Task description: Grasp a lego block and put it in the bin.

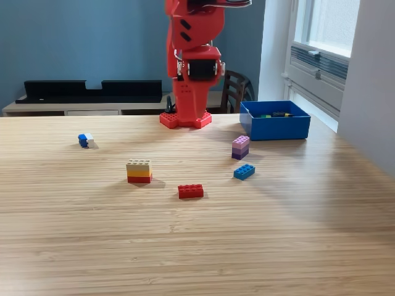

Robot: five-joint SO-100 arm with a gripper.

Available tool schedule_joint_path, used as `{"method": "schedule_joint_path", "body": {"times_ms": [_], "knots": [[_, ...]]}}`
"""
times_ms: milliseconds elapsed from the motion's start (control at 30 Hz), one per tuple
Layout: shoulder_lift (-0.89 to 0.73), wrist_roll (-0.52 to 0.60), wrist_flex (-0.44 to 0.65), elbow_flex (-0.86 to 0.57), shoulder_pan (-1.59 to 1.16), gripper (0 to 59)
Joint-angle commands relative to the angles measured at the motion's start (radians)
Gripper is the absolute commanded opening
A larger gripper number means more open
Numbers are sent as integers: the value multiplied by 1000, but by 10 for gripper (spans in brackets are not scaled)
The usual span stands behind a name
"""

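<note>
Red block [191, 191] nearest; bin [274, 128] far right; jaws unseen

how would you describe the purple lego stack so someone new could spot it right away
Start at the blue bin on the wooden table, toward the exterior view's right. Just in front of its near-left corner stands the purple stack. Its lilac-and-purple layers distinguish it from the flat blue brick lying nearer the camera.
</note>
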Motion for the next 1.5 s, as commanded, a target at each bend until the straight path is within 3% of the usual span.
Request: {"method": "schedule_joint_path", "body": {"times_ms": [33,367,500,600,867,1200,1500], "knots": [[34,25,23,-83,77,1],[23,-43,21,-112,201,2],[21,-78,21,-150,262,152],[18,-109,20,-176,318,215],[14,-206,-21,-152,393,223],[8,-264,-189,-14,380,261],[-176,-296,-187,-58,341,259]]}}
